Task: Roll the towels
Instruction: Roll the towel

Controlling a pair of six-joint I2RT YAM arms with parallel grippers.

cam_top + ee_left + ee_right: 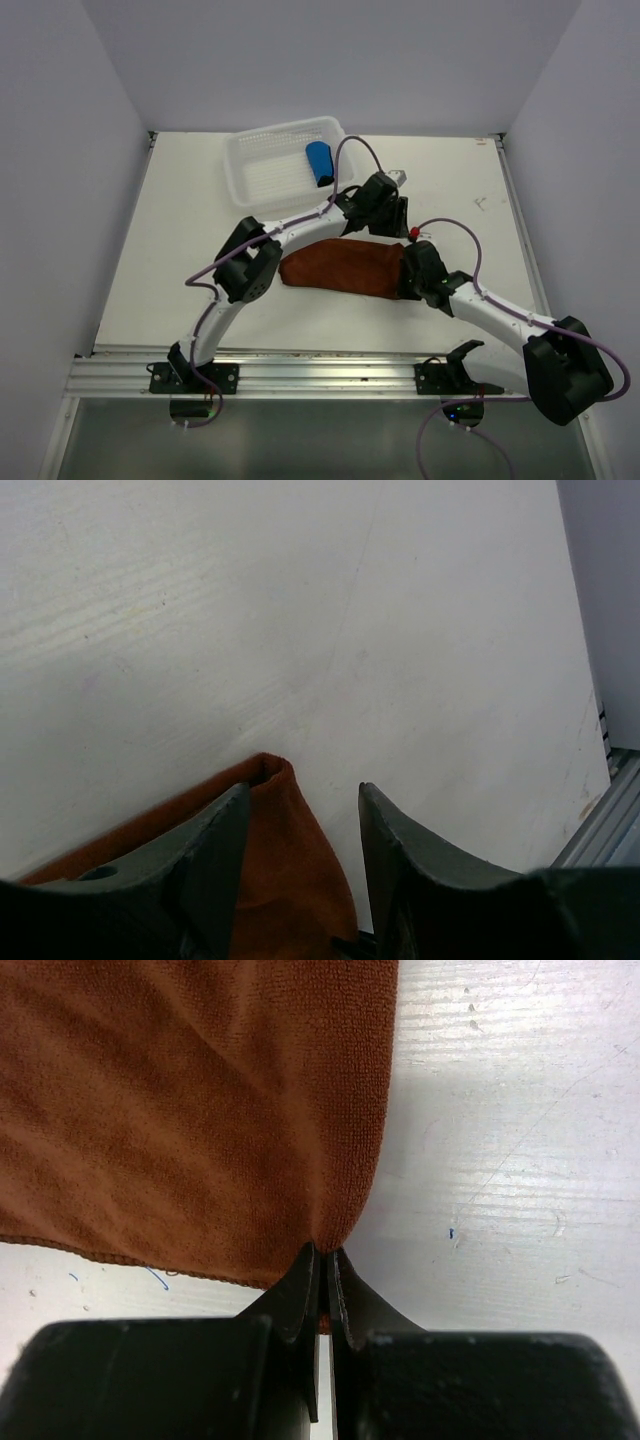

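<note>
Rust-brown towel is laid flat and unrolled mid-table, long axis running left-right, between the two arms. Blue towel is seen already rolled, lying in the right part of the white basket at the far side of the table, well apart from the brown one.

Right gripper: jaws are pressed nearly together, with a corner at the rust-brown towel's right end pinched between the tips. Only a thin sliver of gap is left behind the tips. Cloth is drawn into shallow creases fanning out from the pinch point, and the rest of the towel is spread flat on the table.

Left gripper: jaws are held wide apart, nothing gripped. Another corner of the rust-brown towel is seen low between the fingers, with part of the cloth hidden behind one of them. Whether that finger is touching the cloth can't be told. In the top view this gripper is placed at the far right corner of the towel, just beyond the right gripper, with the two wrists close together
</note>
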